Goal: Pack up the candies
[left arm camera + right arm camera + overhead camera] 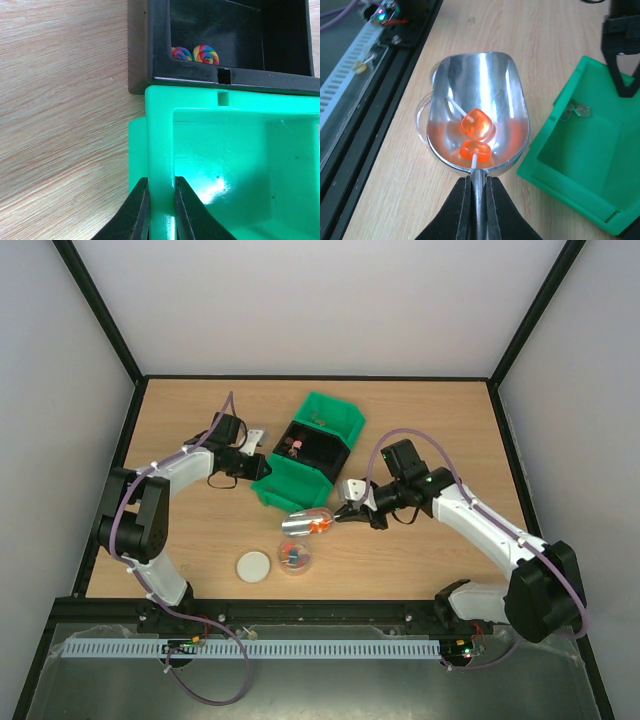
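My right gripper (347, 511) (478, 186) is shut on the handle of a metal scoop (303, 522) (479, 95). Two orange candies on white sticks (476, 124) lie in the scoop (320, 527). The scoop hovers just above a small clear jar (295, 556) holding several mixed-colour candies; the jar's rim (422, 119) shows under the scoop. My left gripper (257, 466) (160, 200) is shut on the wall of the near green bin (287, 487) (240, 165). Two rainbow swirl candies (200, 54) lie in the black bin (312, 446) (235, 77).
A white round lid (254, 566) lies left of the jar. A second green bin (338, 416) stands behind the black one. The near green bin (580, 155) lies behind the scoop, a small pale item (576, 110) inside. A black rail (300, 612) runs along the near edge.
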### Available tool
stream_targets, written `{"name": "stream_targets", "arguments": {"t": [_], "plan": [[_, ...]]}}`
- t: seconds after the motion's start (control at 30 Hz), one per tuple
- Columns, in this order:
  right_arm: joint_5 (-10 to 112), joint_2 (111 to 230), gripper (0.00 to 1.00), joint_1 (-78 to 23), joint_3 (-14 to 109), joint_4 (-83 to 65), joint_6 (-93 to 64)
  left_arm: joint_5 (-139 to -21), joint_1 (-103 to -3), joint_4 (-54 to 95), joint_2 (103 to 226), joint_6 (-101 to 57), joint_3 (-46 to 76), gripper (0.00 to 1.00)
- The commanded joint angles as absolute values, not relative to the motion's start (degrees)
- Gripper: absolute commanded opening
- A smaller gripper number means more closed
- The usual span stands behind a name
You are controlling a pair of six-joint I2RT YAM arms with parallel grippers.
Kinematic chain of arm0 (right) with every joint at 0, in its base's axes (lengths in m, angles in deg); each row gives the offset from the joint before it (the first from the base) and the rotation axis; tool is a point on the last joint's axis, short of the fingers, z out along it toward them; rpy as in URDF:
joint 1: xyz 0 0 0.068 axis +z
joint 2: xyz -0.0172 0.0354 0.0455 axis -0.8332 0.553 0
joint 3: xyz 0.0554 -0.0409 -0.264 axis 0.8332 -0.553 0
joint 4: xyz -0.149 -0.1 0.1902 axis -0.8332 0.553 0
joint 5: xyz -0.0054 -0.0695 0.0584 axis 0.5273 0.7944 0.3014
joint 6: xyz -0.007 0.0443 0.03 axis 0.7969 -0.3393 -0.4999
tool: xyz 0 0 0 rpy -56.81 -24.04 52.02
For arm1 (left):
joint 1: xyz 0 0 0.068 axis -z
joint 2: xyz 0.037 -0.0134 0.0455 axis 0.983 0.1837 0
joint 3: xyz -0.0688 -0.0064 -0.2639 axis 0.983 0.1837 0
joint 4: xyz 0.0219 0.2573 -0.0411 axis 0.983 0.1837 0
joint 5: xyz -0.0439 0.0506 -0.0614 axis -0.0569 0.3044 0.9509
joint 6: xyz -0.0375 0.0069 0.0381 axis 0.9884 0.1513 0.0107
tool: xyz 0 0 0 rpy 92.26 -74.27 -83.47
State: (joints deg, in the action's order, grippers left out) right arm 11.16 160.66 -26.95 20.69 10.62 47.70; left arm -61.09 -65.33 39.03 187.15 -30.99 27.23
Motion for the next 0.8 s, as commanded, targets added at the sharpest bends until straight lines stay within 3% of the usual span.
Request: {"name": "stream_targets", "arguments": {"t": [0.0,0.2,0.77], "plan": [[11.73,164.61,0.01,-26.77,28.42,31.37,62.05,-62.87,-65.32,41.5,186.78,-31.64,28.52,0.02],[18.19,167.58,0.01,-25.42,33.5,41.58,69.65,-62.97,-65.37,41.62,186.21,-31.81,28.46,0.02],[36.32,172.47,0.01,-15.31,40.5,41.32,58.35,-62.23,-65.44,41.24,184.59,-31.09,29.37,0.02]]}}
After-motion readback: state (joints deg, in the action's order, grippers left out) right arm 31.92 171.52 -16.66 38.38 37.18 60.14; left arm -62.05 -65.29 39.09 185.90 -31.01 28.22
